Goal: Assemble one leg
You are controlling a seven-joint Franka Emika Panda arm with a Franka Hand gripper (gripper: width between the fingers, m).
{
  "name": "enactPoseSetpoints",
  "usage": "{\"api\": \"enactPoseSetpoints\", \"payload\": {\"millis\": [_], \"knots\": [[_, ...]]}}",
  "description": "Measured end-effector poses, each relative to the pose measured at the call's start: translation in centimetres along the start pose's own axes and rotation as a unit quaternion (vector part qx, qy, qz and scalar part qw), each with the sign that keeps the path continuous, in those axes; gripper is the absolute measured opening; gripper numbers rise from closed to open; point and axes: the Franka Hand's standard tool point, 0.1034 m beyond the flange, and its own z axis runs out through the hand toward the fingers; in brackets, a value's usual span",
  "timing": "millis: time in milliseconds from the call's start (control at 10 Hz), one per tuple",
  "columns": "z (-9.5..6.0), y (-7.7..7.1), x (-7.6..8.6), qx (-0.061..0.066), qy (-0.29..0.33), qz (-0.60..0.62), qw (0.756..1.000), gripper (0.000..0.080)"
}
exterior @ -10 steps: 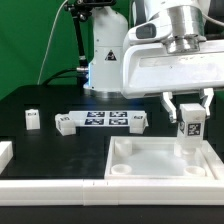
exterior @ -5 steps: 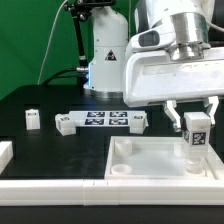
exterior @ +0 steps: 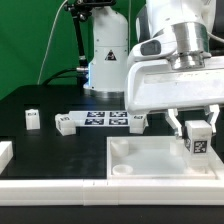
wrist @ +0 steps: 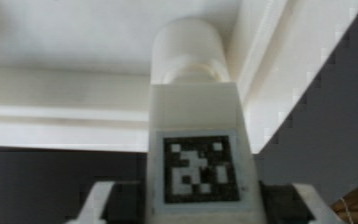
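Note:
My gripper [exterior: 199,133] is shut on a leg [exterior: 199,139], a small white upright block with a black-and-white tag on its face. It holds the leg over the tray [exterior: 130,168] at the corner nearest the exterior view's right. In the wrist view the leg [wrist: 201,150] fills the middle between my two fingers [wrist: 119,203], its round tip pointing at the tray's white corner [wrist: 69,100]. Three more legs stand on the black table: one at the left [exterior: 33,119], one beside the marker board's left end [exterior: 66,124], one at its right end [exterior: 137,121].
The marker board [exterior: 102,119] lies flat in the middle of the table. A white part [exterior: 4,153] sits at the exterior view's left edge. The robot base [exterior: 105,60] stands behind. A white rail [exterior: 60,188] runs along the front.
My gripper has moved down and toward the exterior view's right with the leg, bringing it lower over the tray's right corner.

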Motion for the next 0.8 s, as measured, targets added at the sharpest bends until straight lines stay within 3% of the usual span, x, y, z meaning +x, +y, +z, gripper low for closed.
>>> {"api": "enactPoseSetpoints", "payload": {"millis": [500,600,700,800], "knots": [[0.53,-0.14,-0.18,-0.003,0.021,-0.008,1.0,0.0291],[0.57,-0.11,-0.28,-0.003,0.018,-0.007,1.0,0.039],[0.59,-0.11,-0.3,-0.003,0.017,-0.007,1.0,0.039],[0.59,-0.11,-0.31,-0.003,0.017,-0.007,1.0,0.0529]]}}
